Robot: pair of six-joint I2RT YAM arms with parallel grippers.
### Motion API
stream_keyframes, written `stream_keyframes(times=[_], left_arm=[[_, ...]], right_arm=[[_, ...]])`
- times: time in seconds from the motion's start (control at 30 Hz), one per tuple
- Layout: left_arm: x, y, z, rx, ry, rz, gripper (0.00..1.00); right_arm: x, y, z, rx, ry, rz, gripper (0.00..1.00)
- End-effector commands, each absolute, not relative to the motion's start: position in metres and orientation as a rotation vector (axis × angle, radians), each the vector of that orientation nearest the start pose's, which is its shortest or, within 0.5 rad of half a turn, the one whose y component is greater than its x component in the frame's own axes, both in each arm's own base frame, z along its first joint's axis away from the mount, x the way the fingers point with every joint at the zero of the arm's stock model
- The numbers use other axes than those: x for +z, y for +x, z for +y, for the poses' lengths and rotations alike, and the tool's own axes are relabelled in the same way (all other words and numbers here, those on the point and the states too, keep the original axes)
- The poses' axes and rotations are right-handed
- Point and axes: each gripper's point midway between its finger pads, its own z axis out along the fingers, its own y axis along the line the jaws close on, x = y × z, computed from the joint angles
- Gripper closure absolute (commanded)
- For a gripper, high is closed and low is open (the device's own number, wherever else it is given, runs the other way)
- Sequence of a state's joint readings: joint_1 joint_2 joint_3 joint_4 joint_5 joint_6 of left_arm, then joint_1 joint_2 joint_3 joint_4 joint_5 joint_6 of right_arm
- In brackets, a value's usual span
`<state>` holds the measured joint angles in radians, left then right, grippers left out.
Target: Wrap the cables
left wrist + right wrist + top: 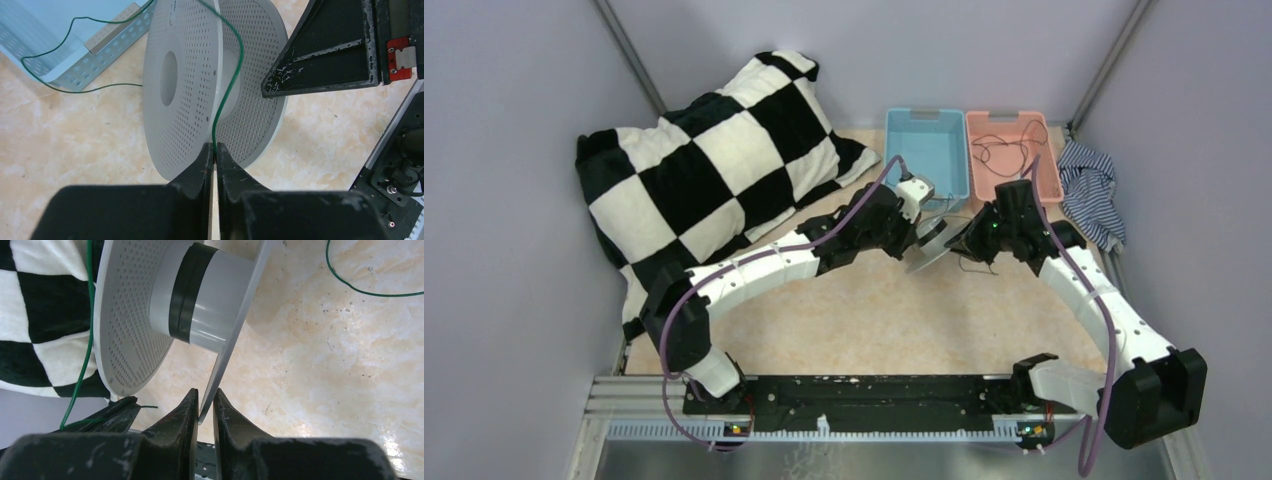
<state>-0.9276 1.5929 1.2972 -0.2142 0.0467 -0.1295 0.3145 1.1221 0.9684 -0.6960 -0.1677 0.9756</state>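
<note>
A pale grey perforated spool [927, 243] is held above the table between both grippers. My right gripper [205, 395] is shut on the rim of one spool flange [235, 335]. The spool's core [205, 300] carries a flat dark band. My left gripper [215, 148] is shut on a thin dark green-black cable [227, 95] that runs from its tips up between the two flanges [185, 85], over the rim and away in loops to the left [45, 75]. More thin cable lies in the pink bin [1004, 150].
A blue bin [929, 150] and a pink bin [1049, 170] stand at the back. A black-and-white checked pillow [714, 170] lies at the back left. A striped cloth [1089, 190] lies at the right. Loose cable trails on the table [370, 290].
</note>
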Motion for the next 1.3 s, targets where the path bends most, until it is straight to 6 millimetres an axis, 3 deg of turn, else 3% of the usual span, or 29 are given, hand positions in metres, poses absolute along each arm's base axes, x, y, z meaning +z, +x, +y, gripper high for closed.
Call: stream_keyframes(times=[0.0,0.1,0.17,0.53,0.77,0.9,0.93,1.0,1.07,1.27], left_arm=[[0.216,0.284,-0.391,-0.664,0.824,1.925,0.88],[0.22,0.288,-0.388,-0.641,0.795,1.92,0.86],[0.224,0.287,-0.388,-0.642,0.806,1.901,1.0],[0.275,0.283,-0.371,-0.63,0.79,1.745,1.0],[0.287,0.258,-0.384,-0.778,0.877,1.719,1.0],[0.283,0.251,-0.382,-0.803,0.889,1.731,1.0],[0.282,0.252,-0.38,-0.796,0.87,1.736,0.93],[0.282,0.253,-0.375,-0.788,0.841,1.732,0.67],[0.283,0.251,-0.37,-0.795,0.81,1.723,0.54],[0.291,0.244,-0.352,-0.809,0.738,1.655,0.32]], right_arm=[[0.189,0.264,0.162,0.829,0.717,2.411,1.0],[0.192,0.264,0.162,0.821,0.708,2.406,1.0],[0.194,0.264,0.161,0.805,0.705,2.414,1.0],[0.215,0.247,0.157,0.696,0.594,2.543,1.0],[0.226,0.244,0.162,0.751,0.596,2.523,1.0],[0.224,0.246,0.165,0.778,0.624,2.511,1.0],[0.222,0.246,0.165,0.782,0.632,2.513,1.0],[0.22,0.247,0.169,0.803,0.638,2.514,1.0],[0.218,0.249,0.17,0.806,0.647,2.515,1.0],[0.214,0.251,0.171,0.799,0.65,2.521,1.0]])
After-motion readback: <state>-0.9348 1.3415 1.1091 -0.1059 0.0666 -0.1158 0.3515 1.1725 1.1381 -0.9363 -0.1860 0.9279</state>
